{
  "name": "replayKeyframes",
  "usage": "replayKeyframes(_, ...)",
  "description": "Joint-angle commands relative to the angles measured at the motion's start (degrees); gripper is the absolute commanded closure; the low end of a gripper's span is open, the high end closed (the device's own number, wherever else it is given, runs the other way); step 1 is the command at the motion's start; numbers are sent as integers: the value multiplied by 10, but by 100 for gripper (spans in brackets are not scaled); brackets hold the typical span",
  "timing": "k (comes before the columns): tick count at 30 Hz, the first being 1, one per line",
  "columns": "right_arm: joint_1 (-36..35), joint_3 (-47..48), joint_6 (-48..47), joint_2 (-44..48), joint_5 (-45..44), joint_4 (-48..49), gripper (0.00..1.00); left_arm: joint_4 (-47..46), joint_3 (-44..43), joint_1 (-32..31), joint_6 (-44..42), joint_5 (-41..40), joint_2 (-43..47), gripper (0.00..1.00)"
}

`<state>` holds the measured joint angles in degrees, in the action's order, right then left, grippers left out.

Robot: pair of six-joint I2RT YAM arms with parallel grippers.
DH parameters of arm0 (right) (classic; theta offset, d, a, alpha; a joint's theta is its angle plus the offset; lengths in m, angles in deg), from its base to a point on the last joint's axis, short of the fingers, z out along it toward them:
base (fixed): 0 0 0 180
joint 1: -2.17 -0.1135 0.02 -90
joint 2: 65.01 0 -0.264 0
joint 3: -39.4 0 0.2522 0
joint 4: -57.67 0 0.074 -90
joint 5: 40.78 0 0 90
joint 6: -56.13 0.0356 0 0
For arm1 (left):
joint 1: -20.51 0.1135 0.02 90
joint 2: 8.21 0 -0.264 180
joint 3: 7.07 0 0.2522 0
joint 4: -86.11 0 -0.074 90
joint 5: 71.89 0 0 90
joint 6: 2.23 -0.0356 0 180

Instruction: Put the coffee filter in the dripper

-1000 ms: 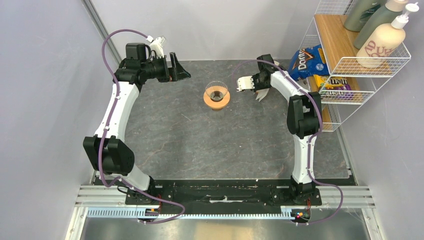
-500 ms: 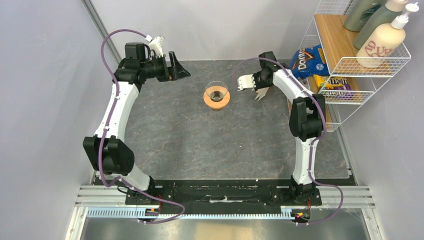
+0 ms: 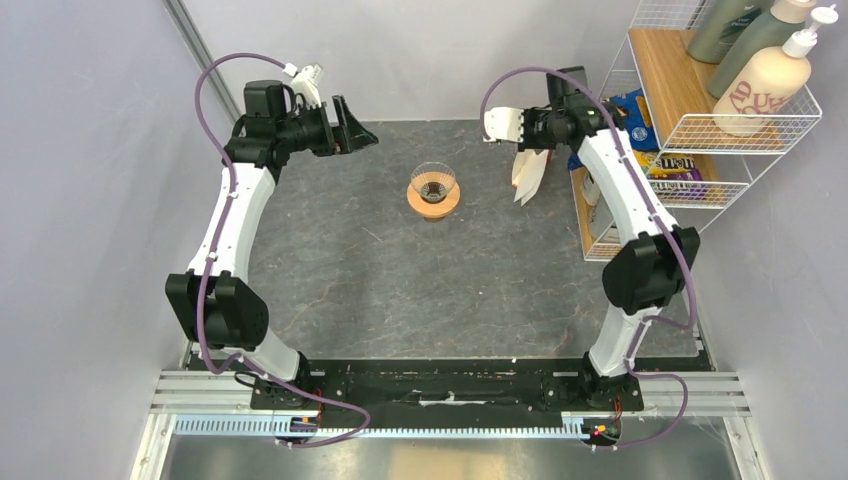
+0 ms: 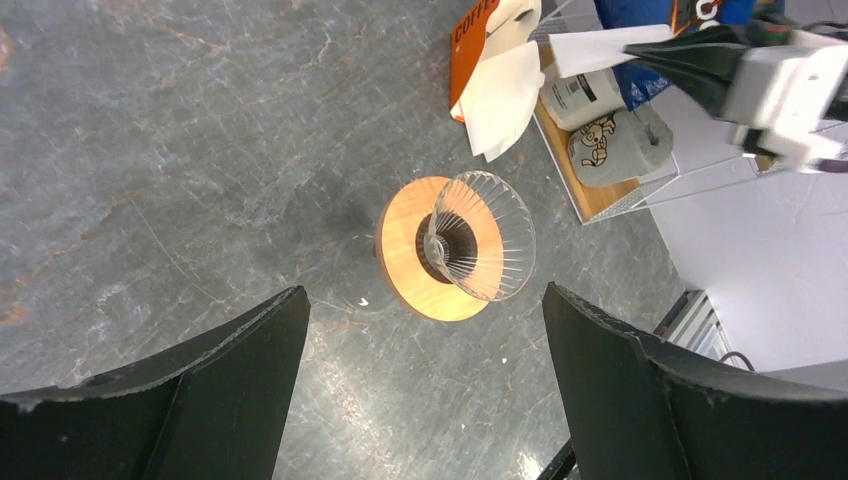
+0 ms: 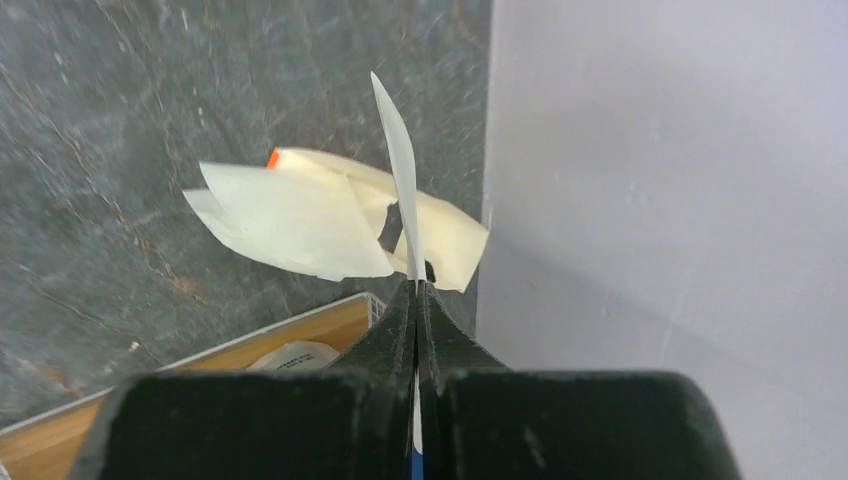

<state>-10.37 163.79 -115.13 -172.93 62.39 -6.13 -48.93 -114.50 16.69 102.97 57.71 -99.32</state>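
dripper (image 4: 455, 245), one, upright; right hand (image 5: 415, 292) pinches one coffee filter (image 5: 400, 150); left hand (image 4: 422, 298) splayed.

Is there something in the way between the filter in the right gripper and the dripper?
Nothing visible. The filter, pinched in the right gripper, is right of the dripper with only open space between them. The dripper is empty.

The dripper (image 4: 480, 235) was clear ribbed glass, glossy, and its collar was smooth matt wood, orange-tan. The coffee filter (image 5: 403, 185) was thin white paper, matt. The table (image 3: 400, 290) looked like dull grey veined stone. At upper right, the wire rack (image 3: 700, 135) was white-coated metal with wooden boards.
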Motion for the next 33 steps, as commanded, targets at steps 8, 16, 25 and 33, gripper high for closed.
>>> replayKeyframes(8,-34,41,46,140,233,-118,100,-69,-66,-18,-44,143,11,6)
replayKeyframes(16,-105,77,175,160,288,-194,100,39,-35,-134,-239,148,65,5)
replayKeyframes(25,-151,95,231,155,293,-244,100,26,35,-223,-344,72,124,5)
replayKeyframes(33,-176,125,268,142,281,-247,100,31,33,-272,-395,31,123,12)
